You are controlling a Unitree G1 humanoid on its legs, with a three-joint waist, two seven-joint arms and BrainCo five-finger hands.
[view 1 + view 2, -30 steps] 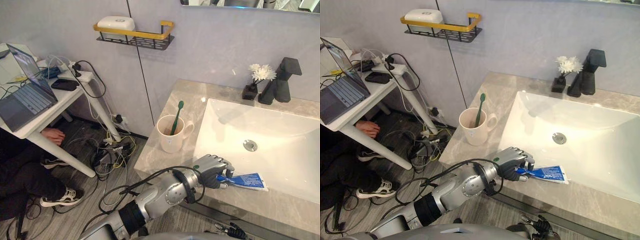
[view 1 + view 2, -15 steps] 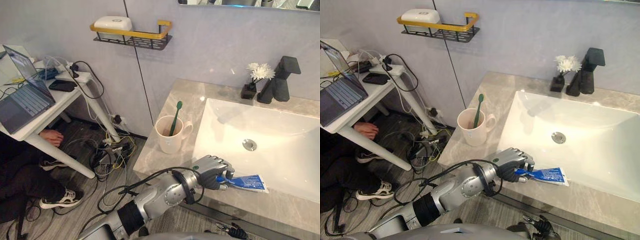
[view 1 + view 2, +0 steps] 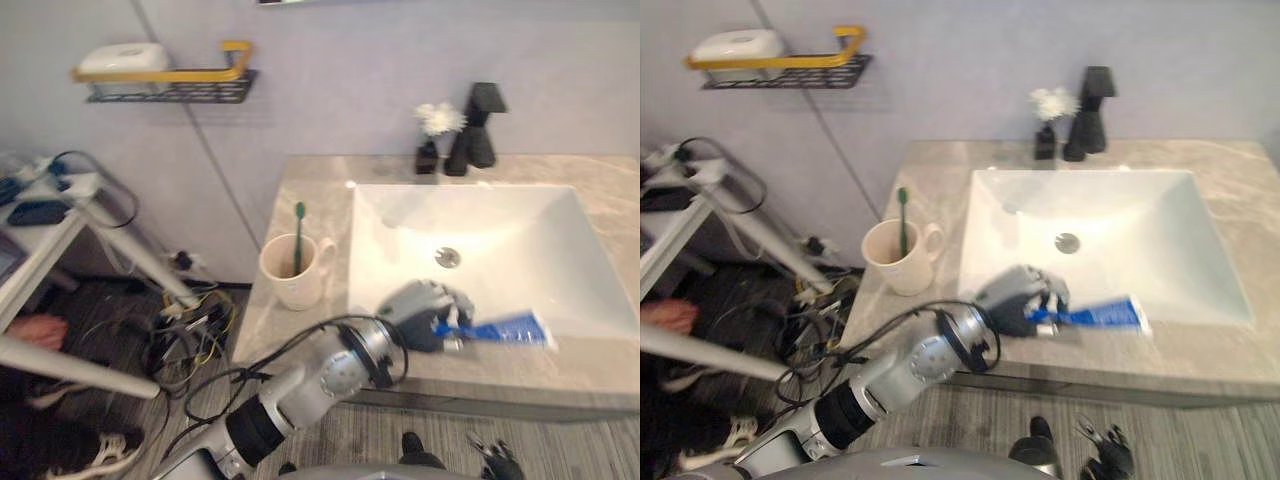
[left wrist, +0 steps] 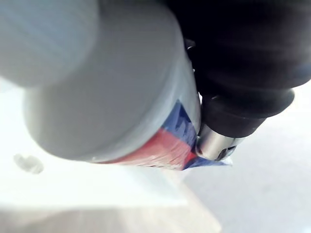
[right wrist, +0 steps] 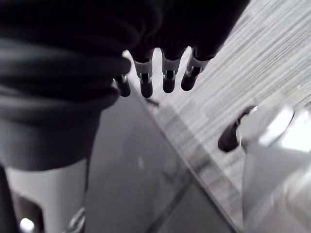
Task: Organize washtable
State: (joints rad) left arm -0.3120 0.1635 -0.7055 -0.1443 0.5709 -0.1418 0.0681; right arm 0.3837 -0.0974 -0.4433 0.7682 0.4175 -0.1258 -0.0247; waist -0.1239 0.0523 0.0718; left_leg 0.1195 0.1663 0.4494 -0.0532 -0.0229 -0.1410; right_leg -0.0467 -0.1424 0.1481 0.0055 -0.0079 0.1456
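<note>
A blue toothpaste tube (image 3: 505,330) lies along the front rim of the white sink (image 3: 520,240). My left hand (image 3: 425,315) is shut on the tube's capped end, and the left wrist view shows the red and blue tube (image 4: 167,145) pinched between its fingers. To the left on the marble counter (image 3: 300,190) stands a cream mug (image 3: 290,278) with a green toothbrush (image 3: 298,235) upright in it. My right hand (image 5: 165,73) hangs over the floor with its fingers straight and holds nothing.
A black faucet (image 3: 480,125) and a small black vase of white flowers (image 3: 435,125) stand behind the sink. On the wall to the left is a yellow-railed shelf (image 3: 170,80) with a white soap box (image 3: 125,58). Further left stands a white table (image 3: 40,235), with cables under it.
The camera has swung to the right, so the whole scene has shifted left. My left hand stays shut on the tube at the sink's front rim.
</note>
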